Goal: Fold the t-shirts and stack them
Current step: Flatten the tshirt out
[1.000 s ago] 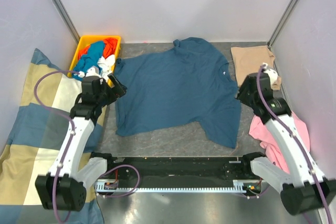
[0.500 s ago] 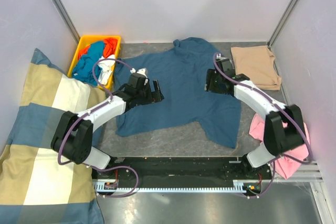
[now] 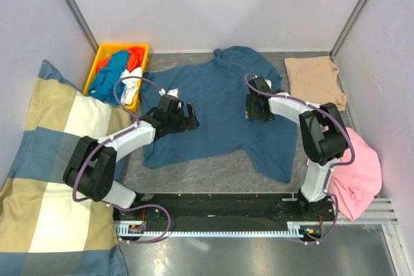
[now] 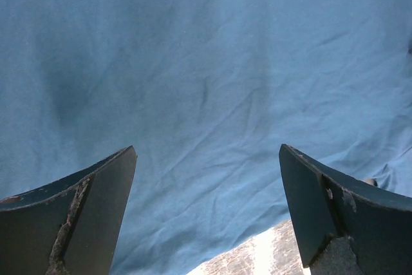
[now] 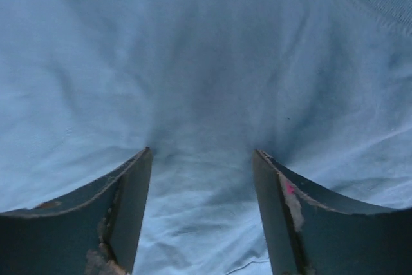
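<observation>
A checked cushion (image 3: pixel 39 159) fills your left edge, and a pink cloth (image 3: pixel 359 172) lies lower right. The yellow bin (image 3: pixel 103 48), upper left, holds mixed clothes (image 3: pixel 116 72). The teal t-shirt (image 3: pixel 220 101) is spread at the middle of the table (image 3: pixel 194 176), and the tan t-shirt (image 3: pixel 314 79) lies upper right. Your left gripper (image 4: pixel 206 149) hangs over the teal shirt, jaws wide apart and empty. Your right gripper (image 5: pixel 201 152) has its jaws parted, tips at the same cloth.

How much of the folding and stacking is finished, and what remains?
Done: the tan t-shirt lies folded at the far right corner. In hand: the teal t-shirt is spread flat; the left gripper and right gripper are over it, both open, holding nothing. Left: fold the teal one and stack it; more clothes wait in the yellow bin, and a pink cloth lies at right.
</observation>
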